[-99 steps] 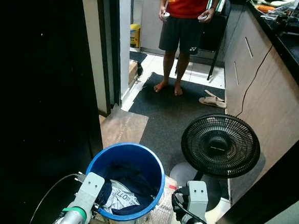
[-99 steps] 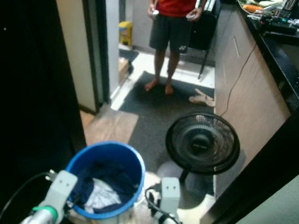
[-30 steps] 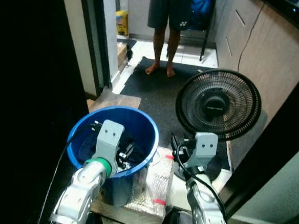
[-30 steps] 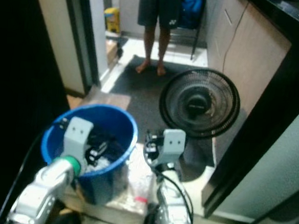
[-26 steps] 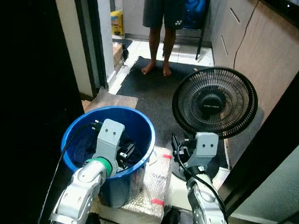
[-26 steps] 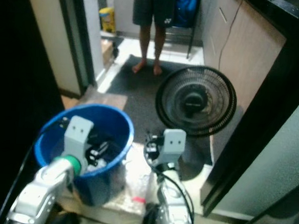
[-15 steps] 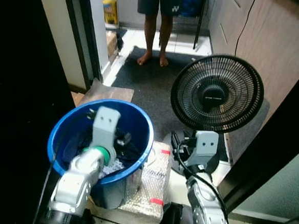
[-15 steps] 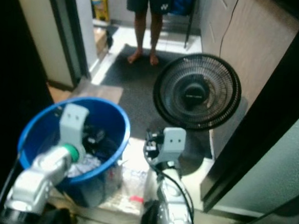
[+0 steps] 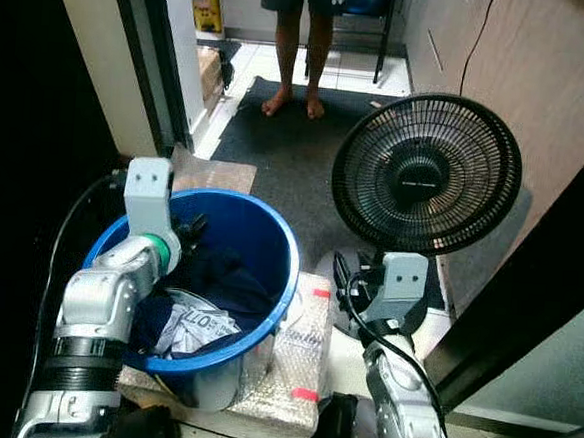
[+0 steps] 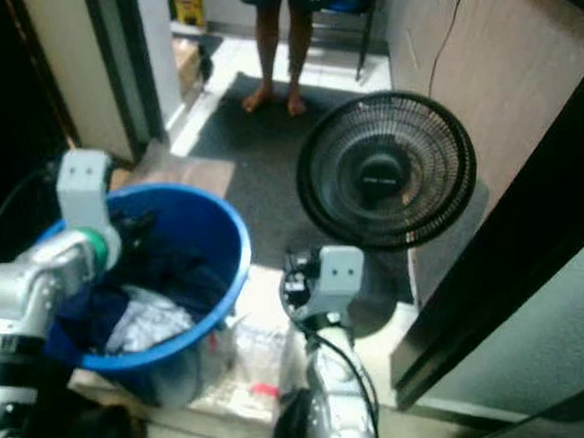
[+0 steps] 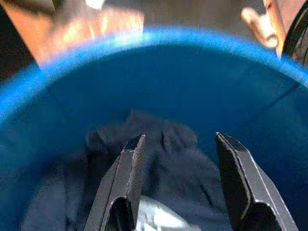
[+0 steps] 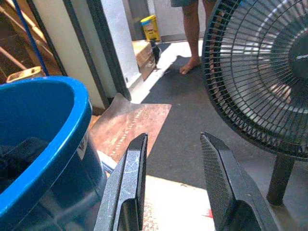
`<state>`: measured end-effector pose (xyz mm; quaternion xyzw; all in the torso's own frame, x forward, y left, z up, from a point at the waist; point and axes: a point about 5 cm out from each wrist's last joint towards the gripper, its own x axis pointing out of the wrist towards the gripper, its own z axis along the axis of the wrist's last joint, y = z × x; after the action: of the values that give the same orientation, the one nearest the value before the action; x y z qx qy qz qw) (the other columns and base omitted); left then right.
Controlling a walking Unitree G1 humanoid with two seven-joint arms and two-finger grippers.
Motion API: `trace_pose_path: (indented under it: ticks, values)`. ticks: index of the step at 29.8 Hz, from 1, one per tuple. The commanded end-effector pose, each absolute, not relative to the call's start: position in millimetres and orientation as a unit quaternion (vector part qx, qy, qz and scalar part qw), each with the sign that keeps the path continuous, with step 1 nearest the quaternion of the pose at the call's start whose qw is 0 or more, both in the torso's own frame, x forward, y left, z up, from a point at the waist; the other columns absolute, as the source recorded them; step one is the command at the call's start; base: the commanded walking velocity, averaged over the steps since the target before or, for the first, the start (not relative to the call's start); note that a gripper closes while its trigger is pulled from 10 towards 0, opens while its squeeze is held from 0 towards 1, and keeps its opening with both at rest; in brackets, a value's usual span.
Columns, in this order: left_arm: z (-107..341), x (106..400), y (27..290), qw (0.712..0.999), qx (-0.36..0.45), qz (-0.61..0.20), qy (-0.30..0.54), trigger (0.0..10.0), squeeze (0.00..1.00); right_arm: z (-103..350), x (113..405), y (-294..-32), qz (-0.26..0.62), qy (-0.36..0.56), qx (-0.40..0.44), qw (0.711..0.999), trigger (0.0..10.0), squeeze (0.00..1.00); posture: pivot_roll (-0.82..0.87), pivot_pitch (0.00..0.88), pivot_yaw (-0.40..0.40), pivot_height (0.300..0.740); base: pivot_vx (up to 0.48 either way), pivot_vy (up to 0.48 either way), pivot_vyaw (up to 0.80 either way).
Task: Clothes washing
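A blue bucket stands on a bubble-wrapped box and holds a dark navy garment and a white printed garment. My left gripper hangs open at the bucket's far left rim, just above the dark cloth, with nothing between its fingers. My right gripper is open and empty, held right of the bucket in front of the fan's base. Its wrist sits low in the middle of the eye view.
A black standing fan is close on the right. A person's bare feet stand on the dark mat ahead. A dark door frame is on the left, wooden cabinets on the right, a cardboard sheet behind the bucket.
My left arm has pulled from the middle of the bucket back to its far left rim, uncovering the clothes. The camera has shifted slightly. The right arm has moved a little.
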<state>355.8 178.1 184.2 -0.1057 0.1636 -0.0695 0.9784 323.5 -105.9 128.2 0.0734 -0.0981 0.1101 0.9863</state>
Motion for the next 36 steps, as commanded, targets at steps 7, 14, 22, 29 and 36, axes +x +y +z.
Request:
trace_pose_path:
  ticks: [7,14,22,29,36]
  values:
    - [106.0,327.2,176.1,0.943,-0.09,-0.061,0.314,10.0,0.0,119.8,319.7,-112.0,0.101,-0.077,0.077,0.989,10.0,0.0,-0.01,0.113,0.067,0.43,0.0,0.0,0.0]
    - [83.9,311.2,179.0,0.931,-0.072,-0.054,0.353,10.0,0.0,118.1,318.1,-114.5,0.097,-0.074,0.077,0.99,10.0,0.0,0.0,0.123,0.065,0.43,0.0,0.0,0.0]
    - [63.2,293.4,186.9,0.921,0.007,-0.054,0.385,10.0,0.0,118.6,317.4,-112.7,0.098,-0.073,0.077,0.989,10.0,0.0,0.0,0.126,0.066,0.43,0.0,0.0,0.0]
    - [48.3,278.9,186.1,0.91,0.038,-0.069,0.407,10.0,0.0,119.1,316.4,-113.1,0.097,-0.074,0.077,0.99,10.0,0.0,0.0,0.128,0.07,0.43,0.0,0.0,0.0]
    - [39.7,267.0,180.0,0.901,0.056,-0.095,0.419,0.0,0.0,119.7,315.7,-113.6,0.094,-0.076,0.078,0.99,10.0,0.0,-0.01,0.13,0.072,0.43,0.0,0.0,0.0]
